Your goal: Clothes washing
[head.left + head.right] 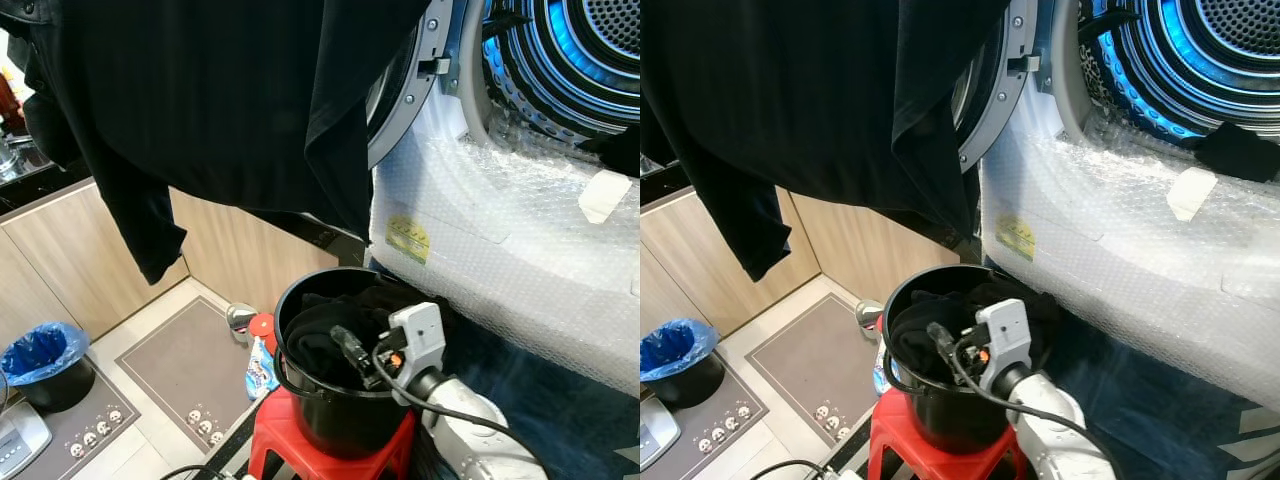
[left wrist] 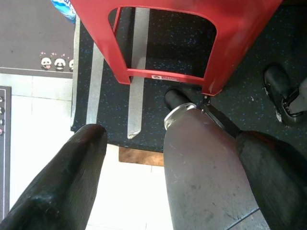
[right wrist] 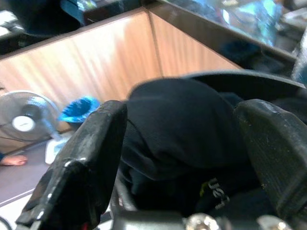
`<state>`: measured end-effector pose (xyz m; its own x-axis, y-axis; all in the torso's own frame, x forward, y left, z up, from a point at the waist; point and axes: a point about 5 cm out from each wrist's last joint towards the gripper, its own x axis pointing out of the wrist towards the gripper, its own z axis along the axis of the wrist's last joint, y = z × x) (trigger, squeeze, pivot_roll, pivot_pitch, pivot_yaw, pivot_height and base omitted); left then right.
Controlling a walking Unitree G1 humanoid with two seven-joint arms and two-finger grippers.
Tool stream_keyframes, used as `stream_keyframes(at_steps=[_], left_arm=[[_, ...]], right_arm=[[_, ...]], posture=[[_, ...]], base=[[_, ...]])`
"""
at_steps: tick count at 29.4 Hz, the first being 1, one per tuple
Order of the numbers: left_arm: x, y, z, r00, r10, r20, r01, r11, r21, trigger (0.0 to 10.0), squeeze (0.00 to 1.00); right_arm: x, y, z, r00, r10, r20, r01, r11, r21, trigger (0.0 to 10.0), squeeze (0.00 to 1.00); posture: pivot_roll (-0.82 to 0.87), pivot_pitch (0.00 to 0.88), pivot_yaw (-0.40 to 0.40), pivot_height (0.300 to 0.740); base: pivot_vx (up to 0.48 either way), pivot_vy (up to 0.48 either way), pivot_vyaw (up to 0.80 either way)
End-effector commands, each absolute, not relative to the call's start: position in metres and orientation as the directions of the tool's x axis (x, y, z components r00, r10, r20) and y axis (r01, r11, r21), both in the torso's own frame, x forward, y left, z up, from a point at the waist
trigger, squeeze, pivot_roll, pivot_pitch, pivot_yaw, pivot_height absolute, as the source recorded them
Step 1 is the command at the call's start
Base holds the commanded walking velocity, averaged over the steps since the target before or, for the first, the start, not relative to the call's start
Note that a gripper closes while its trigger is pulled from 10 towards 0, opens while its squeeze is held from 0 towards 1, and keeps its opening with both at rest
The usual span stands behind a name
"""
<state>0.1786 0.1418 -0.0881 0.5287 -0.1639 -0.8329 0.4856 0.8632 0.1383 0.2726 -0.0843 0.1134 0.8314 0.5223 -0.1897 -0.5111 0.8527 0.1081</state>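
A black bucket point(image 1: 340, 410) full of dark clothes point(image 1: 320, 335) stands on a red stool point(image 1: 285, 440) in front of the washing machine. My right gripper point(image 1: 352, 357) hovers at the bucket's rim, open, with the clothes point(image 3: 177, 129) just beyond its fingers point(image 3: 86, 158). A large black garment point(image 1: 230, 100) hangs over the open door point(image 1: 405, 95). The drum point(image 1: 575, 50) glows blue, and a dark piece point(image 1: 1238, 150) lies on its lip. My left gripper point(image 2: 170, 143) hangs low and open, pointing at the floor beside the stool point(image 2: 168, 38).
The machine's front is wrapped in bubble wrap point(image 1: 500, 240). A blue-lined bin point(image 1: 45, 355), grey floor mats point(image 1: 190, 365) and a small bottle point(image 1: 260, 370) sit on the floor to the left. Wooden cabinets point(image 1: 60, 250) stand behind them. A fan point(image 3: 24, 120) stands nearby.
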Motion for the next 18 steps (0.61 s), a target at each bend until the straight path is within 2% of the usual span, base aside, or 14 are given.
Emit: stream_keyframes(at_steps=[1,10,18], left_arm=[[0.163,0.145,-0.096,0.471,-0.146,-0.87,0.479,0.87,0.113,10.0,0.0],[0.162,0.145,-0.096,0.468,-0.148,-0.872,0.471,0.876,0.104,10.0,0.0],[0.158,0.145,-0.098,0.461,-0.148,-0.875,0.464,0.881,0.095,10.0,0.0]], right_arm=[[0.273,-0.077,0.112,0.831,0.513,-0.216,-0.507,0.858,0.085,10.0,0.0],[0.272,-0.06,0.109,0.809,0.53,-0.254,-0.53,0.845,0.076,10.0,0.0],[0.276,-0.051,0.101,0.823,0.474,-0.313,-0.476,0.876,0.074,10.0,0.0]], posture=[[-0.09,0.074,0.041,0.74],[-0.07,0.095,0.024,0.74],[-0.05,0.111,0.012,0.74]], base=[[0.0,0.0,0.0],[0.0,0.0,0.0],[0.0,0.0,0.0]])
